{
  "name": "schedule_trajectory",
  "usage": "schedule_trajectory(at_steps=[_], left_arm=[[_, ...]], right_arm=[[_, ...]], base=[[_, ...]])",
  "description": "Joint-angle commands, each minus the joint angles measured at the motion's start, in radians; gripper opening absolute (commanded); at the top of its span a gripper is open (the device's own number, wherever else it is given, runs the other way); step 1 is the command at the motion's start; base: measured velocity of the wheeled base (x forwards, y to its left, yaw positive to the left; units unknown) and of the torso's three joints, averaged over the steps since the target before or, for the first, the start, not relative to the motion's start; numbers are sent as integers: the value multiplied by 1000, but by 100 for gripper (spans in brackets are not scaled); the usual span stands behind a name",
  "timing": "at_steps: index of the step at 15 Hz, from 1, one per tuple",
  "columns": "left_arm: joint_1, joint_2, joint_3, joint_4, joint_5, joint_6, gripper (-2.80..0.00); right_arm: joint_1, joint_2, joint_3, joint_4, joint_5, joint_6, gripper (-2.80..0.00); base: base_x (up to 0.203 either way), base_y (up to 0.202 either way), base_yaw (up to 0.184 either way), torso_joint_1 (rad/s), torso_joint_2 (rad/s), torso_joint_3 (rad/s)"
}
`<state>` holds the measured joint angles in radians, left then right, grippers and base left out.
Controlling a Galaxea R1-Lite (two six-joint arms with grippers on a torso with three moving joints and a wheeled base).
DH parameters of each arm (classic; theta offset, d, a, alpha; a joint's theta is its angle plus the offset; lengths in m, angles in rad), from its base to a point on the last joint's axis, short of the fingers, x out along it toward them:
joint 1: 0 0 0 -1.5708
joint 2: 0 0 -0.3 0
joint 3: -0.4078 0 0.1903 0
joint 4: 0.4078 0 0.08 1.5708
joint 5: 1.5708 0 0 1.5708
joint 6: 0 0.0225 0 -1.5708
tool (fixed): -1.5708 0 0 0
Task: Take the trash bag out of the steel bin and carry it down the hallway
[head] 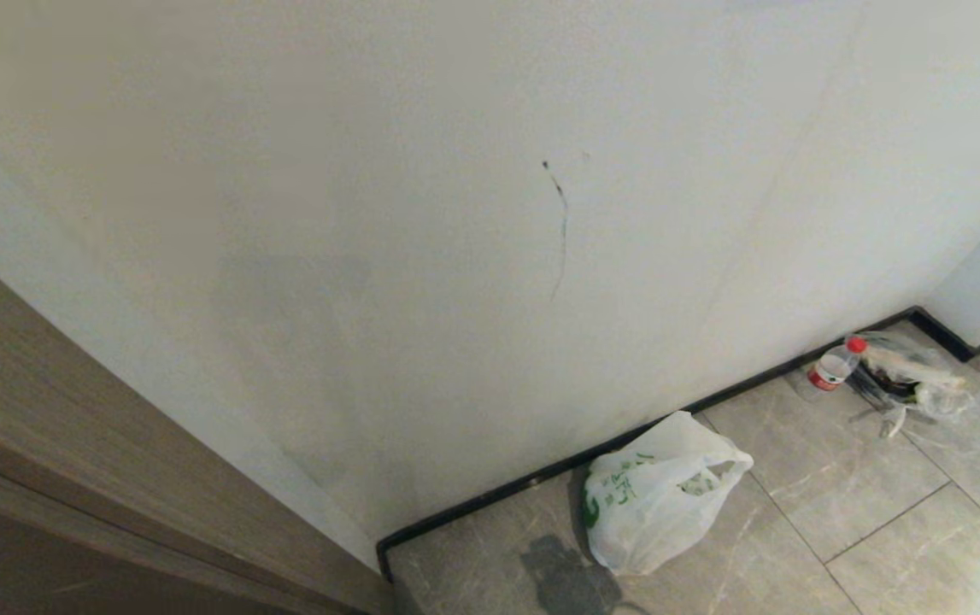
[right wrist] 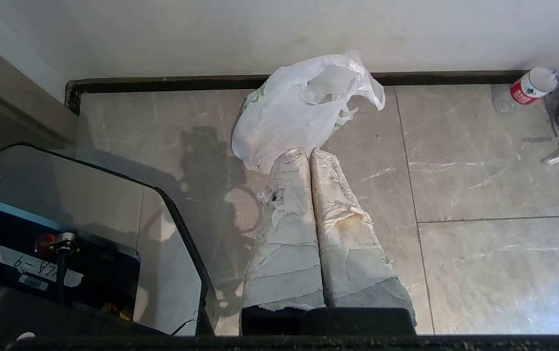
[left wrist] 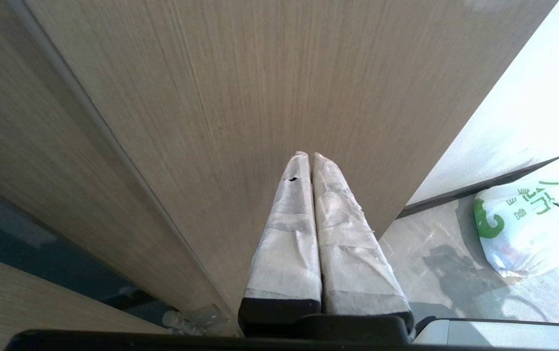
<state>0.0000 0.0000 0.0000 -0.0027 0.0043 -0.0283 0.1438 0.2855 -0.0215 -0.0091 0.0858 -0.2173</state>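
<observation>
At the far left a wooden door panel (head: 71, 444) stands beside the white wall (head: 455, 213), and the left gripper (left wrist: 307, 157) is parked in front of it, its taped fingers pressed together on nothing. The trash bag (head: 656, 500) lies slumped on the hallway's grey tiled floor (head: 883, 530) against the dark baseboard (head: 541, 474), with the right gripper (right wrist: 304, 153) above it, clenched and empty. Further right, near the corner, a red-capped plastic bottle (head: 836, 365) rests beside a see-through bag (head: 912, 380).

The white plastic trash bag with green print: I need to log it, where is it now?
In the head view, the white plastic trash bag with green print lies on the grey tiled floor, lower centre-right, against the dark baseboard.
</observation>
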Motion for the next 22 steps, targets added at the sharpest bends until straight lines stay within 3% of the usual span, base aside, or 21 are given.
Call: schedule_trajectory(at_steps=[1,22], left_arm=[[0,0,0,0,0,-1,-280],[0,0,2,0,0,-1,-280]], right_arm=[[0,4,0,1,-1,3,-280],[0,3,12,-43,-6,6,-280]], base=[[0,0,0,0,0,0],[0,0,0,0,0,0]])
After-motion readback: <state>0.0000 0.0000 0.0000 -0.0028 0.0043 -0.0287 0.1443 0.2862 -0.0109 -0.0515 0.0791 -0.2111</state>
